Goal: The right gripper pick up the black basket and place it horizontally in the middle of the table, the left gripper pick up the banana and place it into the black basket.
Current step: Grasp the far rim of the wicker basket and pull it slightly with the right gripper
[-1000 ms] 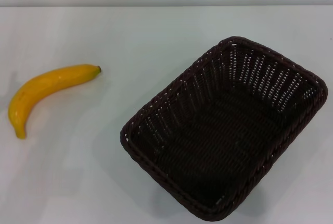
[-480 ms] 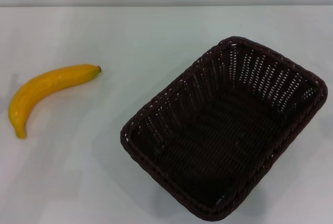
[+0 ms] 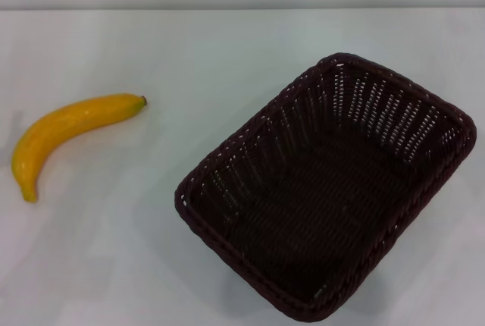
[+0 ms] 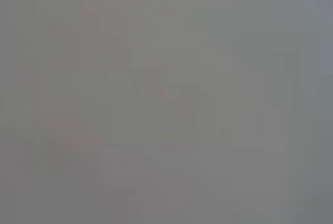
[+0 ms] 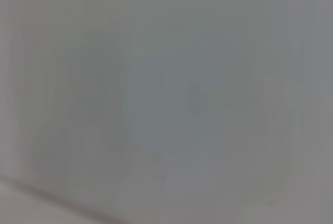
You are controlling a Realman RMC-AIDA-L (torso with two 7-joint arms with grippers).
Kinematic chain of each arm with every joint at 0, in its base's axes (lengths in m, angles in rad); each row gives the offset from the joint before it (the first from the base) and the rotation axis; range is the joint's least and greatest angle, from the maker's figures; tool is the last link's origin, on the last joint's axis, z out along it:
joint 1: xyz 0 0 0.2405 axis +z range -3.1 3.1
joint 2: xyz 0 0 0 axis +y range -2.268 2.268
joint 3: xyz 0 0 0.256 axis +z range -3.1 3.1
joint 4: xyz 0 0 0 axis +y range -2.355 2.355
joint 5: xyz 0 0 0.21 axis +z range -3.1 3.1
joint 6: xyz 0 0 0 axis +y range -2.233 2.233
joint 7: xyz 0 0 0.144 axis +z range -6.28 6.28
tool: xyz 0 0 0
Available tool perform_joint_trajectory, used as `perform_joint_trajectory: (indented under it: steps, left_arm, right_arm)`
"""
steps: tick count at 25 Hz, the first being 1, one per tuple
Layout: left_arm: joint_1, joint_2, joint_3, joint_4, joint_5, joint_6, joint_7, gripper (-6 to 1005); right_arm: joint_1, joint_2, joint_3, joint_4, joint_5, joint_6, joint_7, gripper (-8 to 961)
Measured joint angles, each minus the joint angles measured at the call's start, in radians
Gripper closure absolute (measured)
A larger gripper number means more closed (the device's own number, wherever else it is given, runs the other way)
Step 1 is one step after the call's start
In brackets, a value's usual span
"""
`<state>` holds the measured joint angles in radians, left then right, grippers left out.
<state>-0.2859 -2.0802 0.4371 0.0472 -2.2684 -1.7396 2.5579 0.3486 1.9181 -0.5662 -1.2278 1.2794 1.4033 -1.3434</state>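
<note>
- Neither gripper shows in any view: the head view holds no arm at all, and both wrist views give only a featureless grey blur, so whether the left or the right gripper is open or closed cannot be told.
- Set against the head views from a second and half a second back, nothing has changed. The black basket [image 3: 326,189] and the banana [image 3: 68,133] lie exactly where they lay then.
- For the task, that suggests it is at its very start: the basket is not yet picked up and the banana not yet touched.
- The basket stands on the right half of the bench [image 3: 189,45], turned on a diagonal, its near corner close to the lower edge of the head view and its right corner close to the right edge. It is open side up and empty.
- The banana lies well apart from it on the left, flat on the bench, dark tip pointing toward the centre and stem end toward the left edge.
- Open room: the middle and far part of the bench, between banana and basket and beyond them, looks bare, so there is space to turn the basket square and set it centrally.
- The likely tight spots are the basket's near and right corners, which sit close to the borders of the view; the bench's own edge there is not visible.
</note>
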Motion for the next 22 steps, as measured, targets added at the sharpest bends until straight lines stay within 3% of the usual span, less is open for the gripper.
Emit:
perform_joint_trajectory:
  steps: [2,6,13,16,22]
  left_arm:
    - [0.008,0.000,0.000,0.010,0.000,-0.004,-0.010,109]
    - [0.024,0.000,0.000,0.023,-0.001,-0.023,-0.017,107]
    - [0.010,0.002,0.000,0.025,0.022,-0.026,-0.022,109]
    - [0.022,0.002,0.000,0.029,0.028,-0.034,-0.024,109]
    - [0.056,0.000,0.000,0.040,0.027,-0.041,-0.023,108]
  right_arm:
    - [0.050,-0.016,-0.051,-0.106,-0.144,0.061,0.173,83]
    - [0.190,-0.042,-0.126,-0.193,-0.349,0.218,0.394,83]
    - [0.403,-0.046,-0.171,-0.149,-0.569,0.395,0.534,83]
    - [0.504,-0.031,-0.244,-0.070,-0.659,0.409,0.561,83]
    - [0.673,0.024,-0.331,0.145,-0.821,0.356,0.564,83]
